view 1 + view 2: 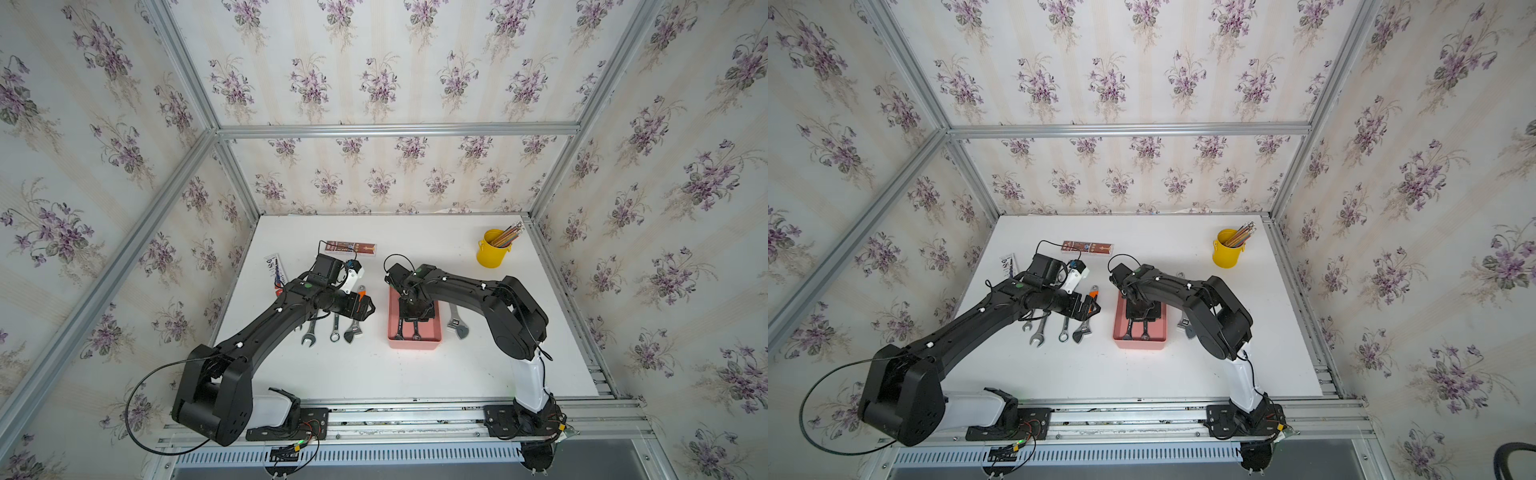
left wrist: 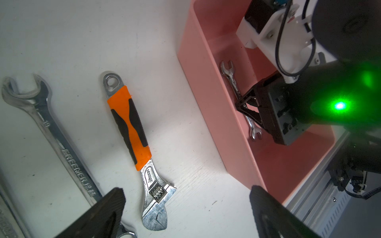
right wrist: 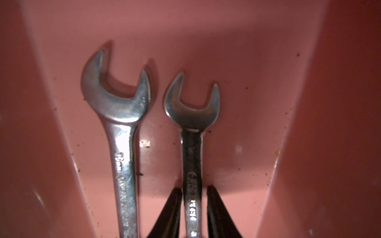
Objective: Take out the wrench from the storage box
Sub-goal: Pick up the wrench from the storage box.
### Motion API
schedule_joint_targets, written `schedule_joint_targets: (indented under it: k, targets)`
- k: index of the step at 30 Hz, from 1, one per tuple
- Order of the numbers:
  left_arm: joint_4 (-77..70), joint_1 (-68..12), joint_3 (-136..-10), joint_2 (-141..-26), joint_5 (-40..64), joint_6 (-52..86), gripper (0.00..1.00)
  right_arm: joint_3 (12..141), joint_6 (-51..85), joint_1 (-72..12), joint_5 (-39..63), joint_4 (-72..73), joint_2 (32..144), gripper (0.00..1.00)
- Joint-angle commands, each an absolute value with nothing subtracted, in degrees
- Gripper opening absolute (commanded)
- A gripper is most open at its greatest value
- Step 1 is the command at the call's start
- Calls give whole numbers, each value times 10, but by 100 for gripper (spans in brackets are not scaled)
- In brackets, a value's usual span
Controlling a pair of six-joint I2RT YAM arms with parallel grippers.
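Here, the right gripper [image 3: 193,206] straddles the small wrench [image 3: 191,107] in the box [image 1: 415,343].
Its fingers [image 3: 173,208] flank the shank crosswise, close on both sides; a firm pinch cannot be told. The wrench lies flat along the box's length, beside a bigger wrench [image 3: 115,96]. The left gripper [image 2: 187,193] gapes outside.

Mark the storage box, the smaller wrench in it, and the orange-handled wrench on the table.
storage box [image 1: 413,344]: in a top view, on its near wall.
smaller wrench [image 3: 191,119]: right wrist view, on its open-end head.
orange-handled wrench [image 2: 129,127]: left wrist view, on its handle grip.
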State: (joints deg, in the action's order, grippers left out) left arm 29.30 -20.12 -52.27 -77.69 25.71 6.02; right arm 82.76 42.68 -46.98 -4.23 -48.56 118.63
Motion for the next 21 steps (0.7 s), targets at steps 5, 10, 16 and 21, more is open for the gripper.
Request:
schedule_joint_targets:
  k: [5, 10, 16, 21]
  targets:
    - [291, -200, -519, -775, 251, 51, 99, 781, 424, -460, -12, -457, 1245, 18]
    - [287, -200, -514, -771, 252, 55, 99, 781, 424, -459, -11, -458, 1257, 12]
    - [277, -201, -515, -779, 263, 66, 99, 806, 439, -460, -31, -480, 1232, 5]
    - [277, -200, -524, -789, 267, 65, 99, 859, 469, -460, -50, -517, 1202, 4]
